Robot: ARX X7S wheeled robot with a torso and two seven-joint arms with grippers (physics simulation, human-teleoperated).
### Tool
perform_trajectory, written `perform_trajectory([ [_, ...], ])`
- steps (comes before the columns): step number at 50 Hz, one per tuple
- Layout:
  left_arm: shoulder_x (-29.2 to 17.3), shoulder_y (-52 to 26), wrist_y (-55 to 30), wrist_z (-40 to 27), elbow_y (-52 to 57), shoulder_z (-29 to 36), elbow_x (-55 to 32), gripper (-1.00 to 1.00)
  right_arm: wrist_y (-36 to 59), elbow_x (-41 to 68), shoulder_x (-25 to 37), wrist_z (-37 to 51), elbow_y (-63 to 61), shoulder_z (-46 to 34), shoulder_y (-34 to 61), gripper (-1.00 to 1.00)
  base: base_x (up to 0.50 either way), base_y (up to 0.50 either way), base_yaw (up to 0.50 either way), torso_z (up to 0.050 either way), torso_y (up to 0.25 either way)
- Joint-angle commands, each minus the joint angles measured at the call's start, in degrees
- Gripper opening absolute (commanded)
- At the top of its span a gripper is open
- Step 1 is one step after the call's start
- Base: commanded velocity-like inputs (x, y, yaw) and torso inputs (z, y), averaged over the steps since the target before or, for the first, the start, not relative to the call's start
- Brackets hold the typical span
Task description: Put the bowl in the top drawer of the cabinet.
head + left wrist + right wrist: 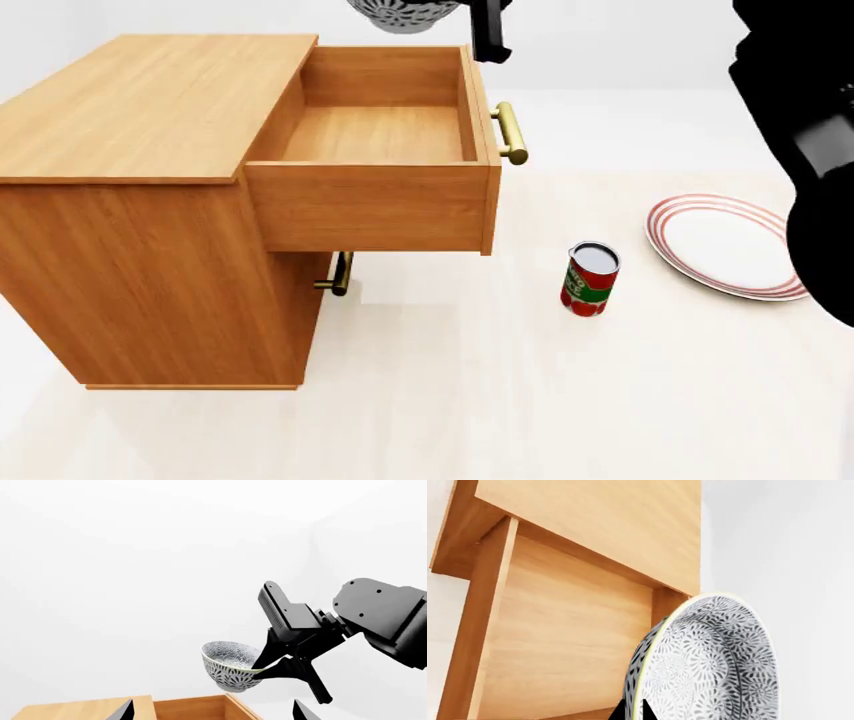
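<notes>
The top drawer (374, 135) is standing pulled fully out of the cabinet (147, 180), its 4 walls enclosing a bare wooden floor that is lying open from above, and its brass bar handle (511, 133) is projecting from the front panel toward the pale floor (534, 400). The bowl (230, 665) is hanging in the air above the drawer's far wall, near the corner on the handle side, with clear space showing between its base and the wood in the left wrist view; in the head view only its lower part (404, 14) is showing at the frame's upper edge. The right gripper (280, 667) is pinching the bowl's rim, 1 finger inside and 1 outside, and the right arm is reaching in from the right with its dark wrist housing raised above the bowl. In the right wrist view the bowl (707, 665) is filling the near field, tilted on edge toward the camera, with the open drawer (560, 645) and the cabinet's flat top (607, 525) beyond it. The left gripper (210, 711) is showing only as 2 dark fingertips set wide apart, with nothing between them, over the cabinet's top edge. A second brass handle (339, 273) is showing below the open drawer. On the floor to the right, a red-labelled can (589, 279) is standing upright, apart from a red-ringed white plate (727, 245) lying flat. The walls are plain white.
</notes>
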Motion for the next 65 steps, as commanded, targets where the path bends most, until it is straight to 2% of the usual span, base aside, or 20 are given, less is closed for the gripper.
perform_trajectory([
  [1, 0.4, 0.75, -0.29, 0.86, 0.41, -2.52, -1.27, 1.0, 0.01, 5.99, -1.16, 1.18, -3.6, -4.0, 0.49, -1.0, 0.0, 0.0, 0.0, 0.0, 0.0],
  [11, 0.77, 0.09, -1.92, 2.74, 1.88, -6.67, -1.81, 1.0, 0.89, 9.24, -1.16, 1.35, -6.72, -4.4, 1.91, -1.0, 0.0, 0.0, 0.0, 0.0, 0.001],
  [21, 0.0, 0.26, -2.94, 3.47, 2.36, -9.1, -3.07, 1.0, 1.37, 8.08, -1.16, 1.54, -6.6, -4.72, 2.84, -1.0, 0.0, 0.0, 0.0, 0.0, -0.024],
  [50, -3.04, -2.76, -0.41, 4.45, 1.92, -7.72, -4.17, 1.0, 2.28, 7.58, -1.16, 2.19, -6.62, -4.57, 5.94, -1.0, 0.0, 0.0, 0.0, 0.0, -0.198],
  [64, -2.17, -2.68, -0.51, 4.73, 1.93, -7.62, -3.22, 1.0, 2.44, 7.75, -1.16, 2.58, -6.55, -4.54, 6.58, -1.0, 0.0, 0.0, 0.0, 0.0, -0.178],
  [65, -2.11, -2.65, -0.53, 4.74, 1.92, -7.63, -3.17, 1.0, 2.52, 7.76, -1.16, 2.51, -6.56, -4.57, 6.58, 1.0, 0.0, 0.0, 0.0, 0.0, 0.0],
])
